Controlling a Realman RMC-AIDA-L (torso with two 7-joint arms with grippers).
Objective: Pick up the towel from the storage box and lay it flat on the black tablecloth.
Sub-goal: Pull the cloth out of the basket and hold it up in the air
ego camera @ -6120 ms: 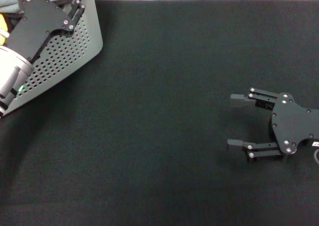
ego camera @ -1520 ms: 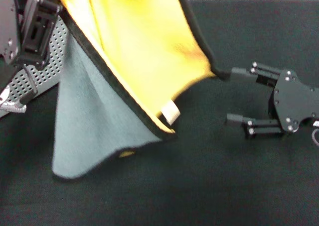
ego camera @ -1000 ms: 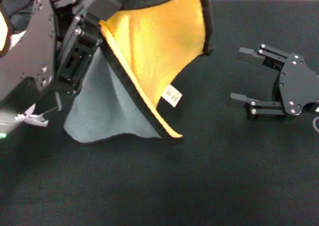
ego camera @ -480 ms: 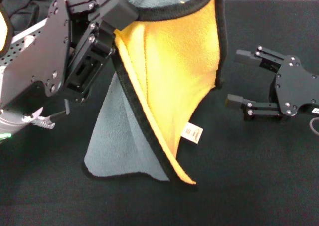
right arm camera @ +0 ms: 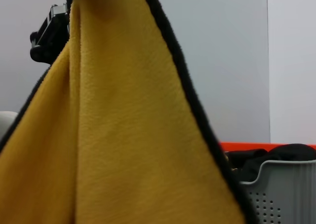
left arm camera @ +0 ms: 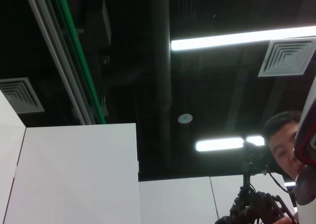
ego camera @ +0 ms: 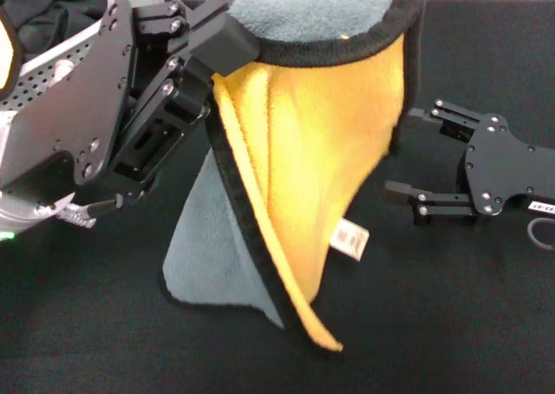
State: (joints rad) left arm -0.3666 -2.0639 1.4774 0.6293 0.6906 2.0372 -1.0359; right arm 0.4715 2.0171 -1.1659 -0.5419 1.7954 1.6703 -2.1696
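My left gripper [ego camera: 227, 54] is shut on the top edge of the towel [ego camera: 321, 151] and holds it up over the black tablecloth [ego camera: 451, 325]. The towel hangs folded, yellow side towards me, grey-teal side [ego camera: 204, 246] behind, and its lower edge hangs clear of the cloth. Its white tag [ego camera: 349, 239] hangs low on the right. My right gripper [ego camera: 403, 151] is open, low over the cloth, right beside the towel's right edge. The right wrist view shows the yellow face [right arm camera: 123, 150] close up and the left gripper [right arm camera: 49, 31] above it. The storage box [ego camera: 30, 60] is at the far left.
A black garment [ego camera: 52, 3] lies in the box, also visible in the right wrist view [right arm camera: 276, 152] above the box's wall [right arm camera: 281, 189]. The left wrist view shows a ceiling and a person [left arm camera: 281, 142] behind a tripod.
My left gripper has carried the towel out of the box, to the right and nearer to me. The hanging towel swung right with it. My right gripper has shifted slightly left, towards the towel's edge.
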